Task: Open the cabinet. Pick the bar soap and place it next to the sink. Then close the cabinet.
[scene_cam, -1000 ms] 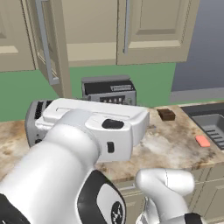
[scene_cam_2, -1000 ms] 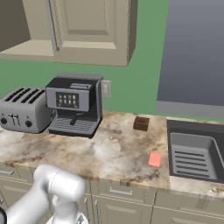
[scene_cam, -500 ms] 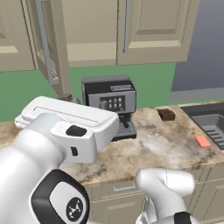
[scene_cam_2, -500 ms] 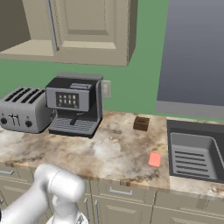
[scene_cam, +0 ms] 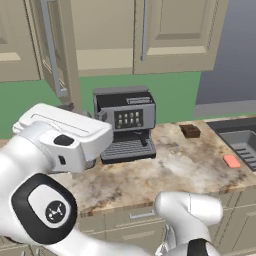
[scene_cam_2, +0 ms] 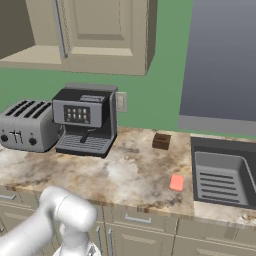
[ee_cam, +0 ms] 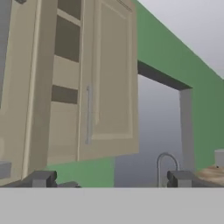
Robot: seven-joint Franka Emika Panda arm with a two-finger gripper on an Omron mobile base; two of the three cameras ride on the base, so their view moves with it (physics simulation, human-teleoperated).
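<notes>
Our arm has swung left toward the open cabinet (scene_cam: pixel 55 50) door; hand (ee_cam: pixel 109 178) spread, empty (bar soap (scene_cam_2: pixel 176 182) already beside sink (scene_cam_2: pixel 222 175)).

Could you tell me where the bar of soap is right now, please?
The bar soap lies flat on the counter, just left of the sink in the right base view, nearer the front edge than the small brown block.

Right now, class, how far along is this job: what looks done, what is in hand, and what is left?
Done: the cabinet has its left door swung open, and the bar soap lies on the counter beside the sink.

In hand: nothing is held; the gripper is open and faces the cabinet's doors.

Left: close the open door.
</notes>
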